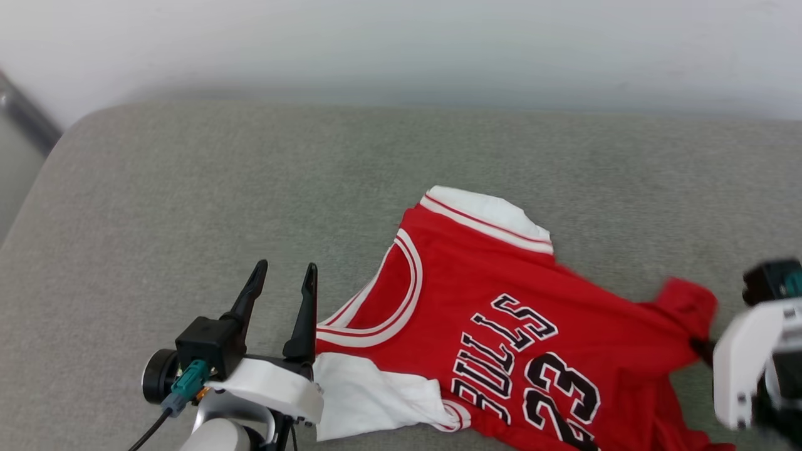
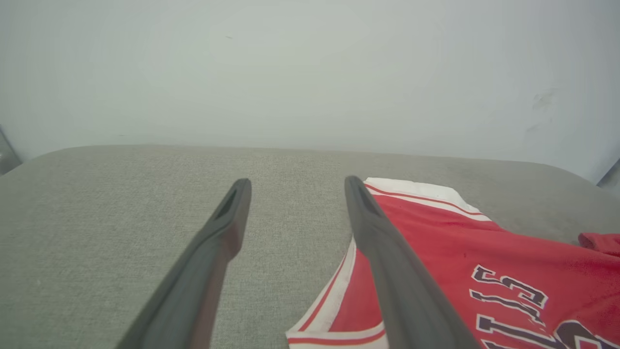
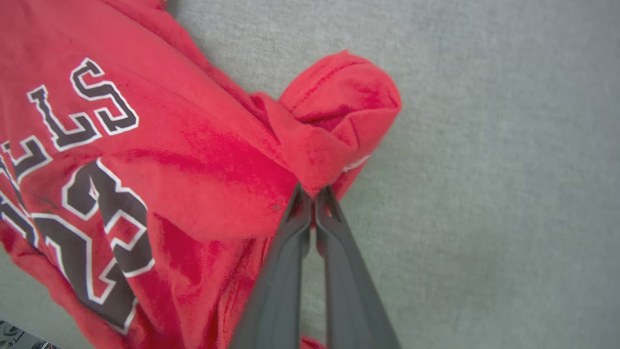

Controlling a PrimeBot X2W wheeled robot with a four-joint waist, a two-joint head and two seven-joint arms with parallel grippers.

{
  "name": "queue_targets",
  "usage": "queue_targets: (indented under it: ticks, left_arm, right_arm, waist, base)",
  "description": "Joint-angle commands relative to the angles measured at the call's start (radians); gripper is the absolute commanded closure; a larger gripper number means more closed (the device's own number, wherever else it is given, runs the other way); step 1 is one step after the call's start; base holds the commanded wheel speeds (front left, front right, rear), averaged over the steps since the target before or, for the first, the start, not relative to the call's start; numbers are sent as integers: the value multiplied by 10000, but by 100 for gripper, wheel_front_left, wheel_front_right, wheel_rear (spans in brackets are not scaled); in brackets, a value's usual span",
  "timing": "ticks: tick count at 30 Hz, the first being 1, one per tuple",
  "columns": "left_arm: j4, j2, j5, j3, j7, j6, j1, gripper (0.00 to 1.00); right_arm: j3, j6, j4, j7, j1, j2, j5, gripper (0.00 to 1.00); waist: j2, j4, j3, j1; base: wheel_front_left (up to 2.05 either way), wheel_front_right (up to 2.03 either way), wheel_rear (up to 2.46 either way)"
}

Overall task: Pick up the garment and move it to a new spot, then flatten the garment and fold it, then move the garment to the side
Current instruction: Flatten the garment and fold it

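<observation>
The garment point(image 1: 501, 294) is a red jersey with white sleeves, striped trim and black lettering, lying rumpled on a grey upholstered surface point(image 1: 188, 188). My left gripper point(image 1: 286, 267) hovers open just left of the collar, with nothing between its fingers; in the left wrist view the left gripper point(image 2: 297, 181) points at bare cushion, the garment point(image 2: 460, 242) beside its right finger. My right gripper point(image 1: 700, 346) is at the garment's right edge. In the right wrist view the right gripper point(image 3: 313, 190) is shut on a bunched red fold of the garment point(image 3: 193, 160).
A pale wall point(image 1: 401, 37) rises behind the cushion's far edge. The cushion's rounded corner lies at the upper left, with a dark strip point(image 1: 25, 113) beyond it. Bare grey fabric stretches to the left and behind the garment.
</observation>
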Motion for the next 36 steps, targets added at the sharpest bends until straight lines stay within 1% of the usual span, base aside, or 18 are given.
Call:
queue_targets:
  ticks: [1,5,7,10,12,13,14,15,17,23,25,27,29,31,33,36]
  left_arm:
    - [-32,48,8,34,15,54,122,0]
    - [-176,211,-78,104,120,164,381,0]
    - [-212,249,-77,71,195,180,504,0]
    - [-290,342,-91,31,317,229,609,0]
    - [-307,399,-129,27,379,235,681,0]
    - [-330,419,-143,23,401,247,690,0]
    - [-343,444,-152,27,415,250,714,0]
    - [-347,465,-161,25,444,255,754,0]
    - [-360,489,-179,40,481,308,838,0]
    - [-412,540,-294,98,527,407,1037,0]
    - [-465,563,-315,122,528,440,1052,0]
    - [-514,577,-299,106,549,439,981,0]
    - [-598,574,-267,106,549,455,838,0]
    - [-610,543,-252,104,512,429,715,0]
    - [-602,486,-234,85,475,381,591,0]
    - [-591,389,-178,-3,425,348,385,0]
  right_arm:
    - [-91,-7,-93,37,338,182,-92,100]
    - [-1227,-7,-998,257,2333,1200,-450,100]
    - [-1638,-7,-1211,364,3314,1909,-556,100]
    - [-2000,-7,-1298,438,4466,2808,-632,100]
    - [-2110,-7,-1217,282,4967,3150,-584,100]
    - [-2085,-7,-1140,191,5123,3262,-544,98]
    - [-2022,-7,-1087,35,5209,3334,-522,55]
    - [-2012,-7,-1084,-238,5217,3381,-434,0]
    - [-2007,-7,-1098,-956,5085,3440,-426,0]
    - [-2230,-7,-1404,-3558,4400,3463,-785,0]
    - [-2346,-7,-1475,-4218,3982,3461,-853,0]
    - [-2447,-7,-1393,-4622,3492,3463,-807,0]
    - [-2451,-7,-1190,-4682,2921,3383,-847,0]
    - [-2349,-7,-896,-4512,2232,3083,-786,0]
    - [-2055,-5,-538,-4091,1541,2763,-662,0]
    - [-1489,-7,-79,-3094,581,2174,-448,0]
  waist:
    - [-1,-300,-272,-1]
    - [-1,-659,-479,-1]
    - [-1,-748,-610,-1]
    - [-1,-810,-776,-1]
    - [-1,-828,-862,-1]
    - [-1,-838,-880,-1]
    - [-1,-849,-908,-1]
    - [-1,-856,-954,-1]
    - [-1,-867,-1018,-1]
    - [-1,-871,-1163,-1]
    - [-1,-857,-1118,-1]
    - [-1,-810,-1015,-1]
    - [-1,-739,-831,-1]
    - [-1,-647,-665,-1]
    - [-1,-525,-449,-1]
    - [-1,-277,-146,-1]
  base:
    - [0,0,0]
    - [0,0,0]
    - [0,0,0]
    - [0,0,0]
    - [0,0,0]
    - [0,0,0]
    - [0,0,0]
    - [0,0,0]
    - [0,0,0]
    - [0,0,0]
    - [0,0,0]
    - [0,0,0]
    - [0,0,0]
    - [0,0,0]
    - [0,0,0]
    - [0,0,0]
